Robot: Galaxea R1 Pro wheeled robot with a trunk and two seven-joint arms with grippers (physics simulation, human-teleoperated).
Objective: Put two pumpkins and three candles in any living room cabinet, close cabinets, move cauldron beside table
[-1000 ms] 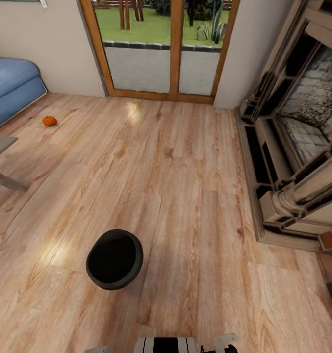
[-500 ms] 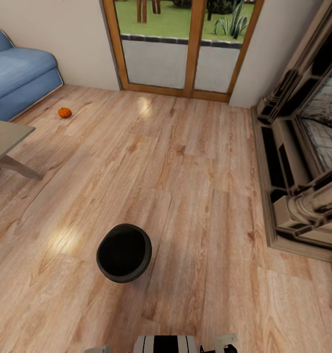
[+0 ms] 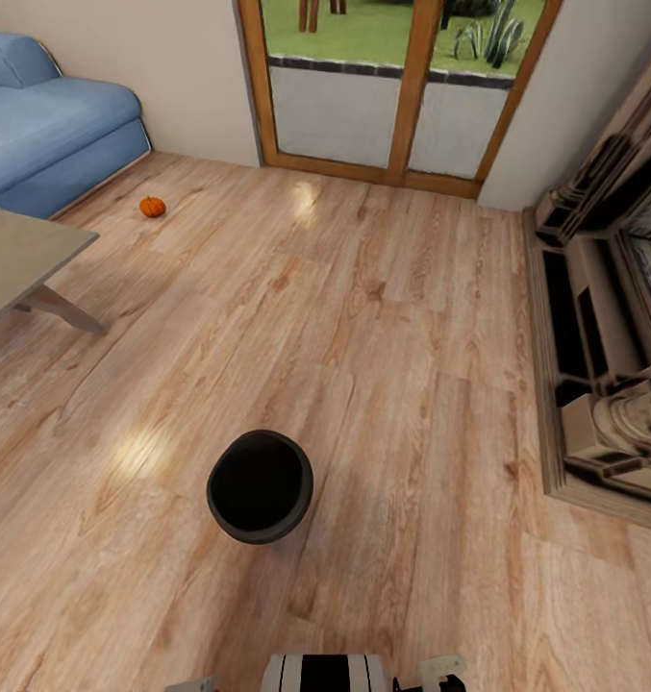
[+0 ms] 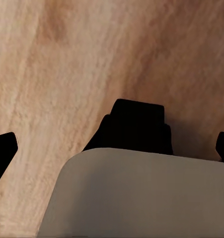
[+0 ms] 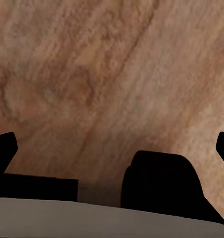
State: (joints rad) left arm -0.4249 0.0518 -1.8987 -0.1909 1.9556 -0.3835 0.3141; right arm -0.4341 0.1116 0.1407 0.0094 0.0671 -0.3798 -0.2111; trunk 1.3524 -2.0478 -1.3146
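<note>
Matte black pot, i.e. the cauldron (image 3: 260, 485): stands upright on the wood floor (image 3: 392, 327), mouth up, just ahead of the robot's base, well apart from everything else. Judged rigid and fairly heavy, not fragile; rounded wall prob. slippery for a pinch. Best hold, by my reading: over the rim, one finger inside and one outside, or push it along the floor. Inside looks dark; contents cannot be made out.

Orange pumpkin (image 3: 152, 206): on the floor near the far-left corner, just off the blue sofa (image 3: 56, 135). Small, ribbed, likely light and firm; grip across the widest part, approx. from above.

Grey table (image 3: 17, 255): corner and one splayed leg at the floor's left edge. Cauldron lies well apart from it, so the placing step looks not yet done.

Open room: wide bare boards btw. cauldron, table and glass door (image 3: 392, 86). Fireplace surround (image 3: 594, 317) hems the right edge; keep clear.

Left gripper (image 4: 112, 144): fingers spread at the frame edges, nothing btw. them, floor beyond. Right gripper (image 5: 112, 148): likewise spread, empty.
</note>
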